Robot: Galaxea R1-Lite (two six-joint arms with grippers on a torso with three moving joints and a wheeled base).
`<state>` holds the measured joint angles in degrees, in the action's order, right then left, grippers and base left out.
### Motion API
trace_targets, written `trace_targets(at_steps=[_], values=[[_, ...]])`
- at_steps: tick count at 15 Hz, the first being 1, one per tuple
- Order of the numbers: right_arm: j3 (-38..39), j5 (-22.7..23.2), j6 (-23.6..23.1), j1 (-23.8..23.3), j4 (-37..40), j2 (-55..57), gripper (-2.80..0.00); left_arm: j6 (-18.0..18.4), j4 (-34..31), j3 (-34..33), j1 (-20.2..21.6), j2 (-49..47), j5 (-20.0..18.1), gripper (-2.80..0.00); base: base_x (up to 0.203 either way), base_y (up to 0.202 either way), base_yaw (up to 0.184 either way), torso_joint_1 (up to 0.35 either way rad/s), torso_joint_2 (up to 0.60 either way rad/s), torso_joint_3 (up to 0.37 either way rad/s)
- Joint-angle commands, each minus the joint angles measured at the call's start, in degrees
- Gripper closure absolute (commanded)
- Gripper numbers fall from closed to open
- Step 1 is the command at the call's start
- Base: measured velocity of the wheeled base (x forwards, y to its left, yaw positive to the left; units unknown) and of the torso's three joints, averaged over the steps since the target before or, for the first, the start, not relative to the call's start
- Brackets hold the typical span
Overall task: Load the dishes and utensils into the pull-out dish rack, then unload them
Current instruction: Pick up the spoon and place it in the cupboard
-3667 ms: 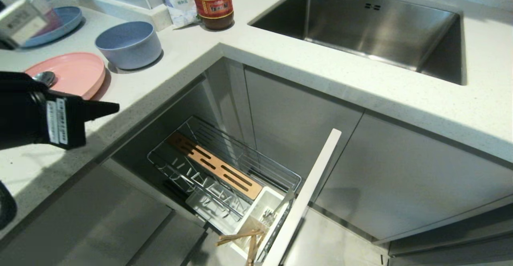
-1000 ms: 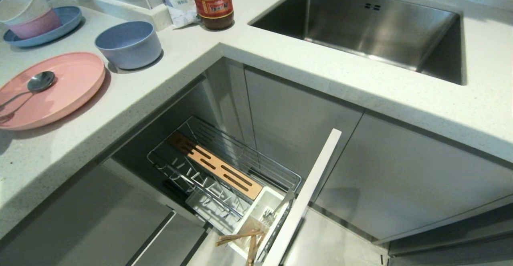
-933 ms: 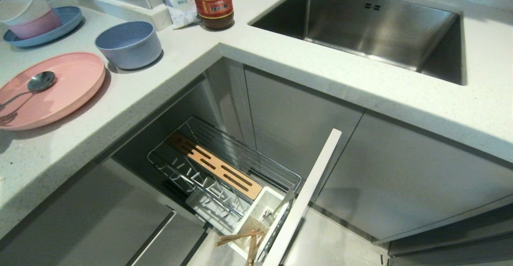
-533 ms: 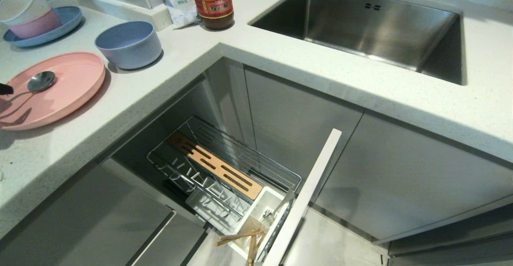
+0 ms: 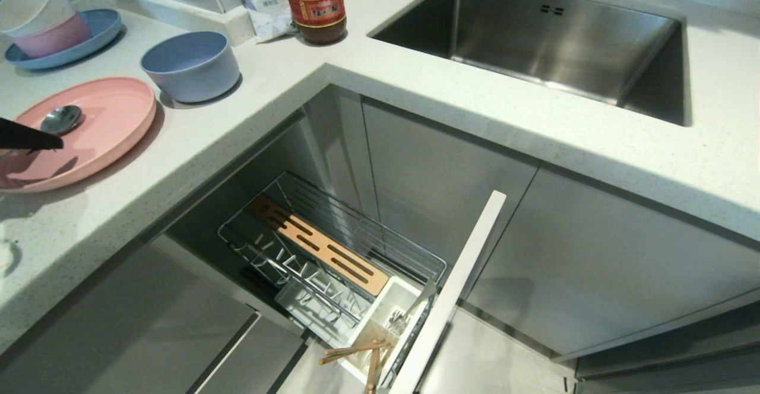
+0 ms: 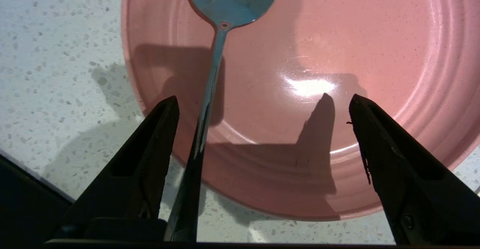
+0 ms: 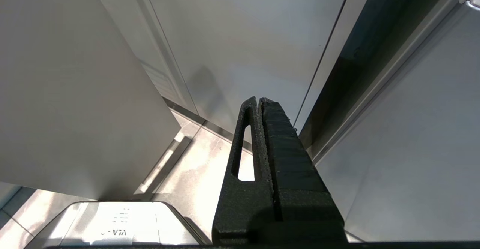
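The left hand [image 6: 262, 106] stands wide apart and holds nothing; it hovers low over the near edge of the pink plate [image 6: 337, 46] on the bench [image 5: 249, 85]. The spoon [image 6: 213, 72] lies on the plate with its bowl toward the plate's middle, and its handle runs out over the rim, just beside one finger [image 6: 150, 144] and not centred in the gap. To take the spoon well, I think the hand should shift sideways until the thin handle sits midway between the fingers, then go down until the tips are almost on the plate, and close slowly, because a slim steel handle can slide or flip. The blue-grey bowl [image 5: 191, 64] stands near the plate, still on the bench. Below, the pull-out dish rack [image 5: 332, 251] is open; the chopsticks [image 5: 356, 355] and the fork [image 5: 399, 318] already stand in its white cup [image 5: 409, 290]. The right hand [image 7: 259, 104] is clenched shut and empty, parked low by the cabinet fronts.
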<state>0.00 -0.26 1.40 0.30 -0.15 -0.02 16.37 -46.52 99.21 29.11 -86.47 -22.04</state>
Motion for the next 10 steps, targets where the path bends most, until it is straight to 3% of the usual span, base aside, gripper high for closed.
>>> trace_targets(at_steps=[1,10], values=[[0.1,0.0,0.0,0.0,0.0,-0.2,0.00,0.1,-0.2,-0.4,-0.5,0.0,-0.1,-2.80,0.000,0.000,0.000,0.000,0.00,0.000],[0.1,0.0,0.0,0.0,0.0,-0.2,0.00,-0.2,-0.2,-1.3,-2.7,-0.6,0.1,-2.80,0.000,0.000,0.000,0.000,0.00,0.000]])
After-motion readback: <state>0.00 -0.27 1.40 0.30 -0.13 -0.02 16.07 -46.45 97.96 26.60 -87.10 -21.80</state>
